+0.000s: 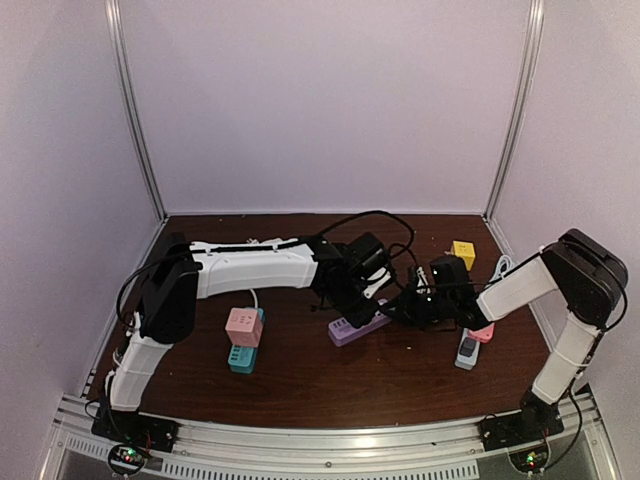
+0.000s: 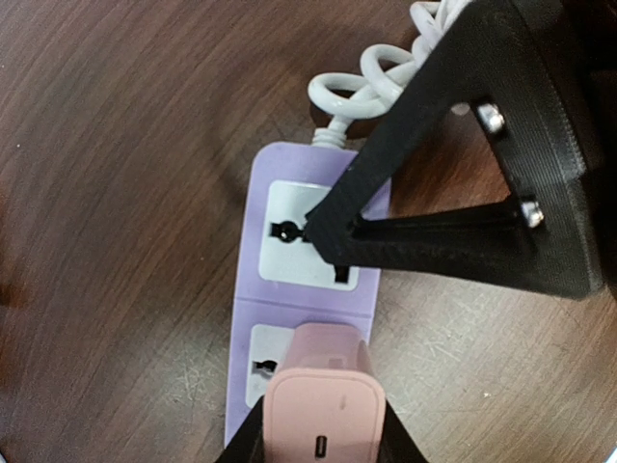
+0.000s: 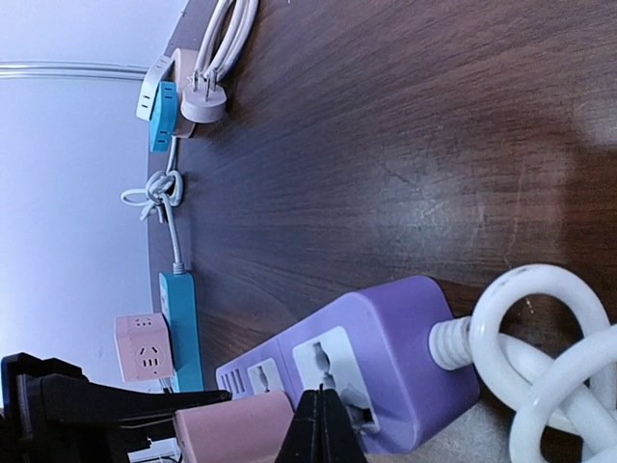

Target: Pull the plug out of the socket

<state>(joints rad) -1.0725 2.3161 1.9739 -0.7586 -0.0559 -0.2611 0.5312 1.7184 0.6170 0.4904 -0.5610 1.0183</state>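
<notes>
**Inspector:** State of the tools?

**Operator:** My left tool (image 2: 324,449) is pinching the plug (image 2: 326,405). In the left wrist view I see a black finger against each side of its pink body. My right tool (image 3: 323,429) has its fingers pressed together into one point. That point bears down on the top face of the strip (image 3: 371,362).

**Inspector:** Where is the plug?

**Operator:** It is over the purple strip's second outlet, the one farther from the cord (image 3: 545,362). It stands upright and covers most of that outlet. I cannot tell whether its pins are seated, because the body hides them.

**Inspector:** And the other outlet?

**Operator:** The outlet at the cord end shows bare slots. The right tool's tip rests on that outlet's white panel, near the plug but apart from it.

**Inspector:** Position on the desk?

**Operator:** In the top view the strip lies about mid-desk (image 1: 300,390), between the two arms, and both tools meet above it. The white cord lies in loops at the strip's end.

**Inspector:** Anything else noted?

**Operator:** Left of the work, a pink cube (image 1: 243,325) sits on a teal strip (image 1: 243,358), well apart from the purple one. A yellow cube (image 1: 463,253) stands near the far right corner.
</notes>
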